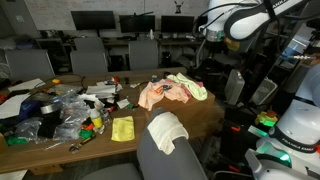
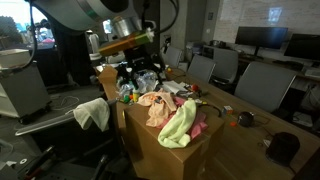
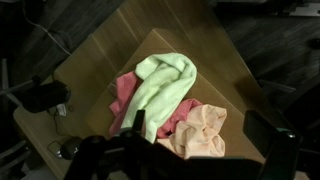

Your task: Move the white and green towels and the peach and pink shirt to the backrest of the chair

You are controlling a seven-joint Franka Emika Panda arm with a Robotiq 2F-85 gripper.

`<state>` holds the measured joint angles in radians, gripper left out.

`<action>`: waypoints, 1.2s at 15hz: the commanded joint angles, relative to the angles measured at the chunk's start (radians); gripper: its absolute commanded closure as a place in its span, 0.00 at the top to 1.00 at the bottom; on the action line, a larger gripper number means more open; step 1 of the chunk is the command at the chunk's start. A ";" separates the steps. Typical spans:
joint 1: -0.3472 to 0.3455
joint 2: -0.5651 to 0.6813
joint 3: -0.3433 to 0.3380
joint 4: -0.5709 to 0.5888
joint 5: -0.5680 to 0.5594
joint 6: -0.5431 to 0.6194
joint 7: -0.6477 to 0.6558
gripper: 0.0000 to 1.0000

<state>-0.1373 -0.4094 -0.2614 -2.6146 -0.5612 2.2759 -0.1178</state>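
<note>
Wooden table (image 3: 120, 50) — limp green towel (image 3: 165, 85) draped over pink shirt (image 3: 125, 95), probably best pinched at its ridge; gripper (image 3: 200, 128) held spread.

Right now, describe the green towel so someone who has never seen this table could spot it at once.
Find the wooden table and go to the end where three cloths lie heaped. The green towel is the pale yellow-green one on top, draped over the pink shirt with the peach shirt beside it. Unlike the small bright yellow cloth lying flat farther along, it is paler and rumpled.
</note>
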 commanded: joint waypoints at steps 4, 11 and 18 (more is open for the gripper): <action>0.014 0.132 -0.258 0.206 0.487 -0.028 -0.466 1.00; -0.039 0.406 -0.223 0.468 0.852 -0.091 -0.606 1.00; -0.135 0.689 -0.095 0.633 0.755 0.021 -0.387 1.00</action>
<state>-0.2255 0.1558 -0.4083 -2.0815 0.2445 2.2714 -0.6008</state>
